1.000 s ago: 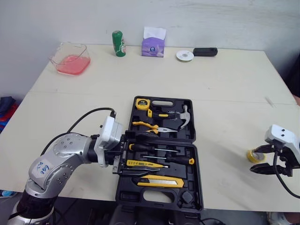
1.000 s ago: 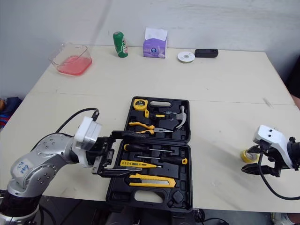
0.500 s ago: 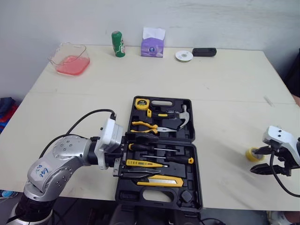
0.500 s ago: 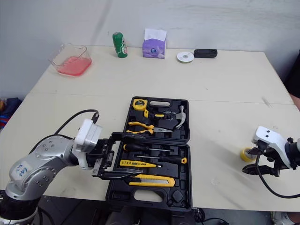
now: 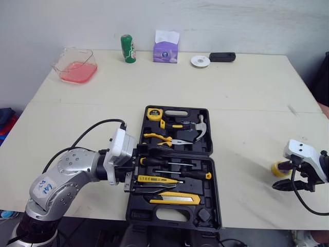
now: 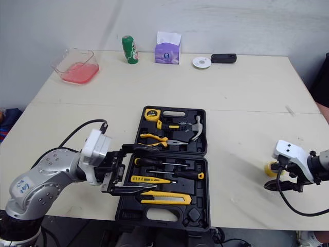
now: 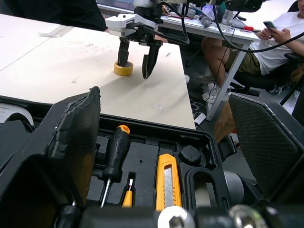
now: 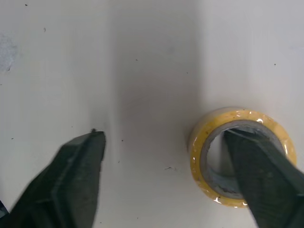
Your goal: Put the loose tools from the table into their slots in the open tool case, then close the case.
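Left eye view looks down on a pale table (image 5: 247, 92) with an open black tool case (image 5: 216, 154) lying near its front edge, in the middle. In the case's far half you have a yellow tape measure (image 5: 153, 113), yellow-handled pliers (image 5: 162, 138) and a claw hammer (image 5: 198, 128), all seated in slots. In the near half lie two black-handled screwdrivers (image 5: 175, 164), a slim yellow-handled screwdriver (image 5: 157, 179) and a yellow utility knife (image 5: 177, 198). Your left gripper (image 6: 148, 170) reaches in from the case's left side, released, with its two black fingers spread wide over the near half and grasping nothing. The one loose item is a yellow tape roll (image 5: 278, 169), flat on the table well to the right of the case, close to the right edge. Your right gripper (image 5: 280, 176) is at that roll and starting to close. In the right wrist view one of its fingers (image 8: 78, 175) is over bare table, apart from the roll, and the other overlaps the roll's hole; you cannot tell whether it reaches inside or sits just above. Along the far edge stand a clear container of pink contents (image 5: 76, 65), a green can (image 5: 127, 48), a purple tissue box (image 5: 165, 47), a white disc (image 5: 200, 60) and a small black device (image 5: 222, 56). The left wrist view also shows a seated person (image 7: 266, 42) beyond the table.
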